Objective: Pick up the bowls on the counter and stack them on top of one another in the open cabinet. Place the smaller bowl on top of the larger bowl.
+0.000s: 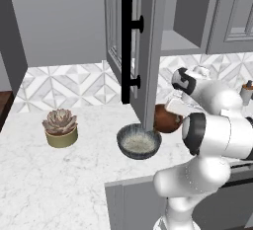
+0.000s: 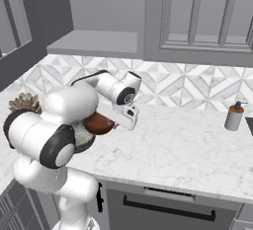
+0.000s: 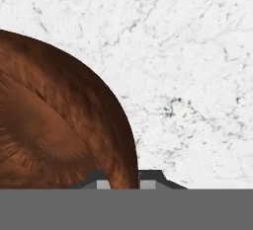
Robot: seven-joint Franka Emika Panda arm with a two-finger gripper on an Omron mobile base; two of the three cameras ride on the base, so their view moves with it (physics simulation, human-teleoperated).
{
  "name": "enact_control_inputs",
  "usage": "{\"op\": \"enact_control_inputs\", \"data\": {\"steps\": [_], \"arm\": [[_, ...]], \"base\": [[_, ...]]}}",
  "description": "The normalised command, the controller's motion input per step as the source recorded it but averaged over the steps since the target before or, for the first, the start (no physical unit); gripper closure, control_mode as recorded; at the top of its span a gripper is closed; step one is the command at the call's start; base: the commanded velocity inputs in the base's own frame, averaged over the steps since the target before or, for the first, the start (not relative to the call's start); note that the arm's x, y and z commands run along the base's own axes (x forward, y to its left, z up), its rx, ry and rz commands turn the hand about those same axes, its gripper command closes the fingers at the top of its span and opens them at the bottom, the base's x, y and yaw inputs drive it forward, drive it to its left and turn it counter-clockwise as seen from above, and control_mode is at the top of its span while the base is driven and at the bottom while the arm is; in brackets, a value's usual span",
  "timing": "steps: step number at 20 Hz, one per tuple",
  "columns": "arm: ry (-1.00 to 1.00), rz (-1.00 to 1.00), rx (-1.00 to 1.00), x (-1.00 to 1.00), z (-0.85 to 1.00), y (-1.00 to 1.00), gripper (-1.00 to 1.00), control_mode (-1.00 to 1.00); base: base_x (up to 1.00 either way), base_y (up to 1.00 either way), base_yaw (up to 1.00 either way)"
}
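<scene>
Already pinched at its rim by the gripper (image 3: 123,179), the small bowl (image 1: 165,119) hangs just above the counter (image 1: 74,184), at three o'clock from the grey bowl (image 1: 139,141); glossy, rigid, likely slippery and breakable.

Two bowls (image 1: 139,141), one succulent pot (image 1: 61,128), one dispenser (image 2: 234,116)

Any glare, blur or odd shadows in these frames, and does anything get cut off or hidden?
Left base view: flat even light, no glare; cabinet door cuts across the smaller bowl, no visible shadow under the larger bowl. Right base view: sharp, the arm hides part of both bowls. Hand view: the brown bowl looms coarse and cropped at the left edge over crisp counter veining.
</scene>
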Motion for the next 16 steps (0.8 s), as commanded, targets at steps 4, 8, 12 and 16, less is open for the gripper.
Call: {"op": "enact_control_inputs", "data": {"steps": [4, 8, 12, 16], "arm": [[0.06, 0.0, 0.0, -0.15, 0.27, 0.71, 1.0, -1.0], [0.13, 0.0, -0.03, -0.03, 0.02, 0.57, 1.0, -1.0], [0.21, 0.0, -0.19, 0.07, -0.04, 0.7, 1.0, -1.0], [0.12, -0.03, -0.17, 0.21, -0.03, 0.43, 1.0, -1.0]], "base": [[0.0, 0.0, 0.0], [0.0, 0.0, 0.0], [0.0, 0.0, 0.0], [0.0, 0.0, 0.0]]}}
